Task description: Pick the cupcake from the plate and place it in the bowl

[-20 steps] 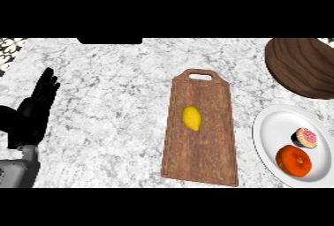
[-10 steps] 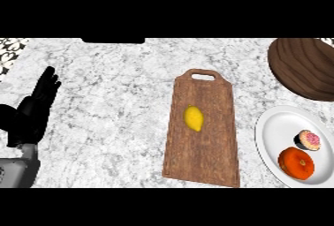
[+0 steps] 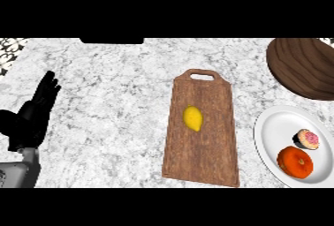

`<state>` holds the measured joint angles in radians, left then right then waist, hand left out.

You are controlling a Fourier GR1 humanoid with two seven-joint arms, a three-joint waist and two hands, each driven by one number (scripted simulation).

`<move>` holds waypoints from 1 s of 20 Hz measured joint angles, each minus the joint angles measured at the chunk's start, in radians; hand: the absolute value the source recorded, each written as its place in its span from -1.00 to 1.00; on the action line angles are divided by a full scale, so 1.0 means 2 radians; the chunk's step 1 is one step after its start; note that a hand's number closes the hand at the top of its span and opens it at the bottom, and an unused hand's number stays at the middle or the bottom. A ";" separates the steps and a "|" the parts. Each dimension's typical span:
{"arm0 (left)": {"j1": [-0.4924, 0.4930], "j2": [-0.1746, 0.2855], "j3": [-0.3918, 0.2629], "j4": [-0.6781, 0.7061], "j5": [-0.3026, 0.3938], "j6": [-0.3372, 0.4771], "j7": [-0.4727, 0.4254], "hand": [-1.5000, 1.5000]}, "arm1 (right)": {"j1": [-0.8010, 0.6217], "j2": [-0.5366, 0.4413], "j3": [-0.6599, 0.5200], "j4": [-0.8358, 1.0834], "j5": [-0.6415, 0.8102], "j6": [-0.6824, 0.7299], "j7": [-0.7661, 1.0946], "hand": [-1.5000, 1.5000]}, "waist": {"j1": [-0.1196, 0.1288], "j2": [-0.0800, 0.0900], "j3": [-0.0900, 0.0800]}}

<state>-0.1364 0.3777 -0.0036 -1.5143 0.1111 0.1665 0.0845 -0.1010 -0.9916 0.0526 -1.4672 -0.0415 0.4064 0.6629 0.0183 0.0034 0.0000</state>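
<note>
Left hand [image 3: 32, 119]: lower left of the frame, upright over the desk [image 3: 111, 88], fingers straight and released, holding nothing; it looks at rest.
Cutting board [image 3: 202, 150]: centre, a lemon [image 3: 192, 118] on it.
Cupcake [image 3: 306, 139]: right edge, on the white plate [image 3: 274, 128], just above a round orange thing [image 3: 295, 162]. I'd come straight down and close round the cupcake alone.
Bowl [image 3: 303, 66]: upper right corner, near the plate, so a short carry.
Right hand: out of frame, so I cannot tell.
</note>
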 measured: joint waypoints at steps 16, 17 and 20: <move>0.000 -0.016 0.028 -0.025 -0.022 -0.021 0.027 0.00 | -0.042 0.105 0.014 0.074 0.186 -0.025 -0.056 -1.00 | -0.007 -0.002 0.000; -0.002 -0.020 0.029 -0.017 -0.024 -0.021 0.023 0.00 | -0.047 0.115 0.015 0.081 0.192 -0.023 -0.055 -1.00 | -0.008 -0.002 0.000; 0.007 -0.025 0.035 -0.022 -0.030 -0.026 0.018 0.00 | -0.045 0.132 0.011 0.097 0.213 -0.019 -0.065 -1.00 | -0.008 -0.002 0.000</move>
<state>-0.1229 0.3273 0.0659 -1.5573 0.0512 0.1150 0.1199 -0.1915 -0.7278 0.0739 -1.2725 0.3840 0.3685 0.5321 0.0028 0.0002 0.0001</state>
